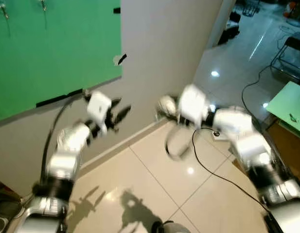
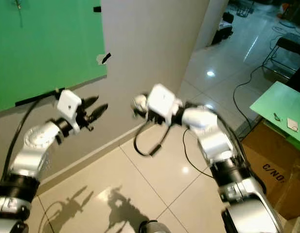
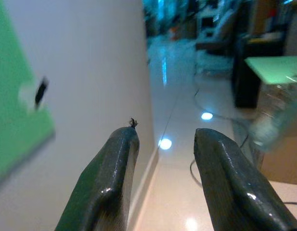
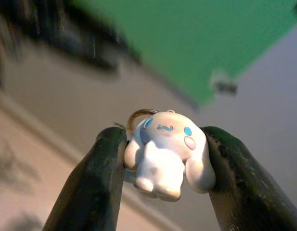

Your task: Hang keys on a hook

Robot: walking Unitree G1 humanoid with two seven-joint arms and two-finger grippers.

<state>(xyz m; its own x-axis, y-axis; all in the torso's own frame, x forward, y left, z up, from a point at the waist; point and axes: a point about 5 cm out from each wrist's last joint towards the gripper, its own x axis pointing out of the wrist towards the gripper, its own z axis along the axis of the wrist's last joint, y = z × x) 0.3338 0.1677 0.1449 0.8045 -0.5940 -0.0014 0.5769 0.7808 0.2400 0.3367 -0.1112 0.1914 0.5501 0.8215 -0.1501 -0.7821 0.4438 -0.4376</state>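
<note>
Keys: light, rigid charm pinched in our right gripper; we keep the ring free. Left gripper is empty, fingers apart.

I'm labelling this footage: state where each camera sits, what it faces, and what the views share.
Left and right eye: on the head, looking down at both arms, green board, floor.
Left wrist: along the open, empty left end effector toward wall and hallway.
Right wrist: along the right end effector clamping a white figure keychain.
Shared: green board.
</note>
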